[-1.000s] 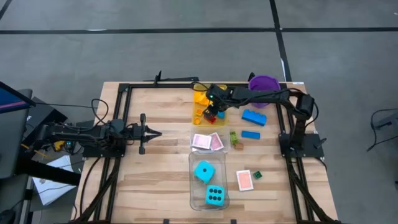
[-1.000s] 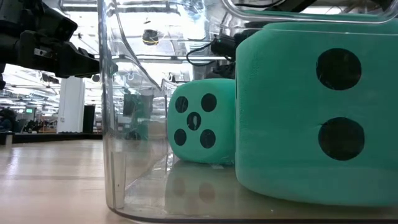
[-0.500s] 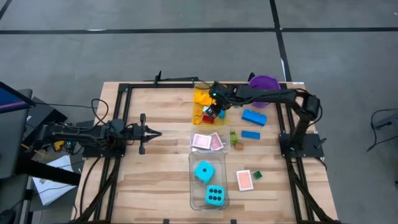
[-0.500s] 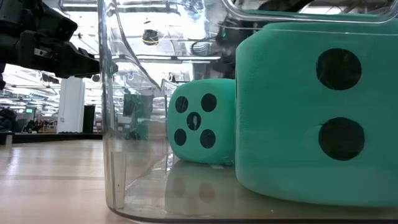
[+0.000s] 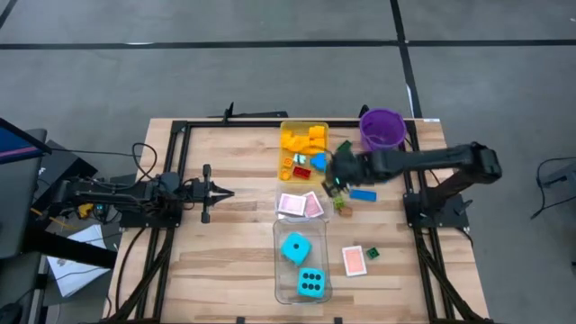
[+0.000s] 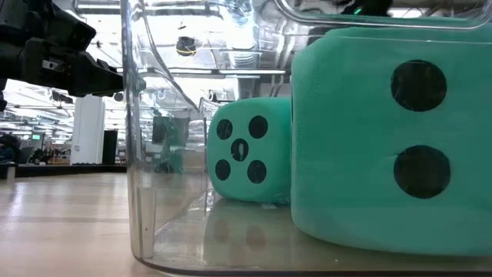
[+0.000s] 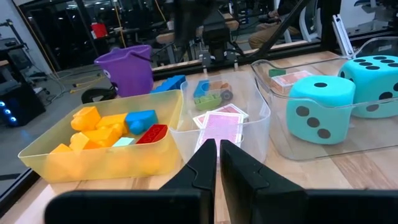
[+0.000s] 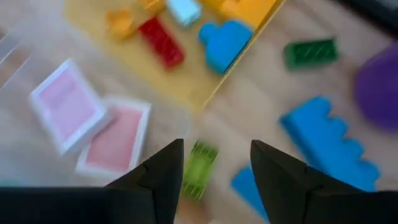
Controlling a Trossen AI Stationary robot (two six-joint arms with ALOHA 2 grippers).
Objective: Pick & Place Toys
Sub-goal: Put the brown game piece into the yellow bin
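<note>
Cyan dice (image 5: pixel 303 265), 2 of them, are sitting in the clear tray (image 5: pixel 280 286); the right wrist view is showing the right gripper (image 8: pixel 215 168), jaws parted and empty, hovering over a lime brick (image 8: pixel 199 168) beside 2 pink cards (image 8: pixel 92 127); the left gripper (image 7: pixel 217 147) is waiting, jaws closed, empty.

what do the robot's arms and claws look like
Both arms are dark, near black, built of slim jointed links with black cables running along them. The left claw ends in two narrow, flat black fingers. The right claw has broader, wedge-shaped black fingers and a small green light near its wrist.
</note>
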